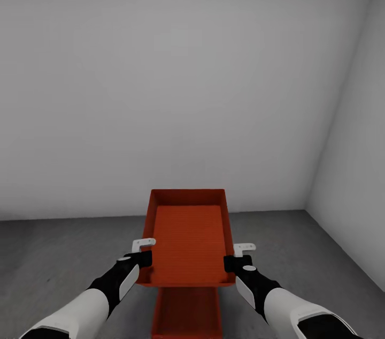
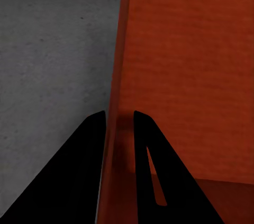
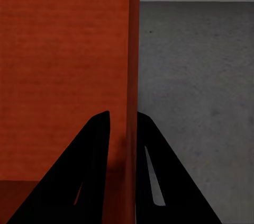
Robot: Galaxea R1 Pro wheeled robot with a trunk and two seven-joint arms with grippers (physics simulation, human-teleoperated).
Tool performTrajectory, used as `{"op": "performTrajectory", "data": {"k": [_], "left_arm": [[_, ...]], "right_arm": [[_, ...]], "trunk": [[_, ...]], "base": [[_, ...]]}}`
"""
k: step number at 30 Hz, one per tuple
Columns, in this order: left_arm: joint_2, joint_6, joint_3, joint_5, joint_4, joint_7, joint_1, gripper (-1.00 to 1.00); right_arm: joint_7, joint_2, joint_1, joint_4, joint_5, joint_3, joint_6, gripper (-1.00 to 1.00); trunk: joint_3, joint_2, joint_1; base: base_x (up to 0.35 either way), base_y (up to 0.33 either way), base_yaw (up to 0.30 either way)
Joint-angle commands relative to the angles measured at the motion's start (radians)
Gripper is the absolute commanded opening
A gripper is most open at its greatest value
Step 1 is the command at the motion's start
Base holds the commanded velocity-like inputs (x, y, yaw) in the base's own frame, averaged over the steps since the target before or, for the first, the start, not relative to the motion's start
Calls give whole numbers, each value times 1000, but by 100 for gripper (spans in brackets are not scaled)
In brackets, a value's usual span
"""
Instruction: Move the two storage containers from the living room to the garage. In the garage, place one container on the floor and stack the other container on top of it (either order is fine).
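Observation:
I hold one red-orange storage container (image 1: 188,243) level in front of me, open top up and empty. My left gripper (image 1: 143,259) is shut on its left side wall, and my right gripper (image 1: 231,263) is shut on its right side wall. In the left wrist view the fingers (image 2: 119,115) straddle the wall (image 2: 180,65). The right wrist view has the fingers (image 3: 123,114) pinching the wall's edge (image 3: 63,60). The other container (image 1: 186,315) lies on the dark grey floor (image 1: 53,253) directly below the held one, partly hidden by it.
A plain white-grey wall (image 1: 176,87) stands straight ahead, and a second wall (image 1: 358,168) meets it at the corner on the right. Bare concrete floor (image 2: 53,60) lies on both sides of the containers.

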Motion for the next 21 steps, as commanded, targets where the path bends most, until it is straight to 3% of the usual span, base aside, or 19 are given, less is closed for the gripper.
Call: {"op": "performTrajectory", "data": {"k": [1,21], "left_arm": [[1,-5,21,-14,-27,74,-1,-100],[1,-4,21,-14,-25,74,-1,-100]], "right_arm": [[-6,0,0,4,-14,-2,-5,-100],[-6,0,0,4,-14,-2,-6,-100]], "trunk": [[-3,-1,0],[-35,-1,0]], "base": [[0,0,0],[0,0,0]]}}
